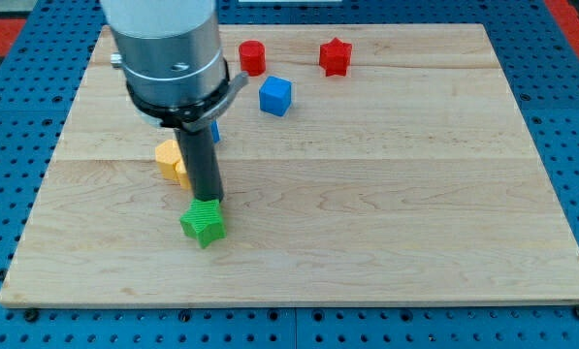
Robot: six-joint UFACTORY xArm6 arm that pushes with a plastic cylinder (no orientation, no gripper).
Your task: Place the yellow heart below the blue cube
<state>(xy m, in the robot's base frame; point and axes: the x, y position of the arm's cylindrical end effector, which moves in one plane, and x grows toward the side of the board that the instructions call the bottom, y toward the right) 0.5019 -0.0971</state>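
Our tip [209, 201] rests at the upper edge of the green star [204, 223], touching it or nearly so, left of the worktop's [386, 213] centre. We carry no grasping tool, only the rod. The yellow heart [170, 160] lies just left of the rod, partly hidden by it. The blue cube [275, 95] sits well apart toward the far edge, with the red cylinder [252, 57] and red star [336, 56] beyond. Another blue block [214, 131] peeks out behind the rod; we cannot tell its shape.
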